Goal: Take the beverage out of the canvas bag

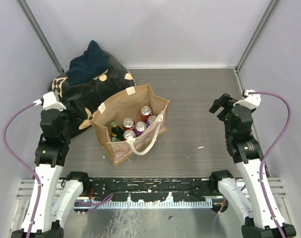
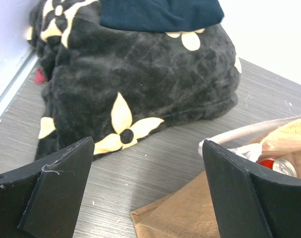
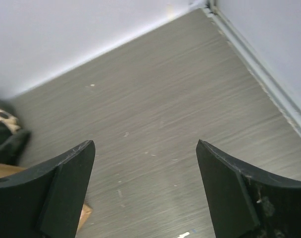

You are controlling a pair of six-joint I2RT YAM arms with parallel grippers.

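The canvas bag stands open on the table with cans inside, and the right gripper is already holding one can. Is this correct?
Not quite. The canvas bag does stand open with cans inside, but the right gripper holds nothing: the right wrist view shows its jaws open over bare table, apart from the bag.

From where I stand the two match. The white-and-black jointed left arm and its twin right arm have glossy white shells, chunky black joint housings and white wrist caps. A thin purple cable trails along each. The left gripper and right gripper have matte black wedge fingers with pale-scuffed edges.
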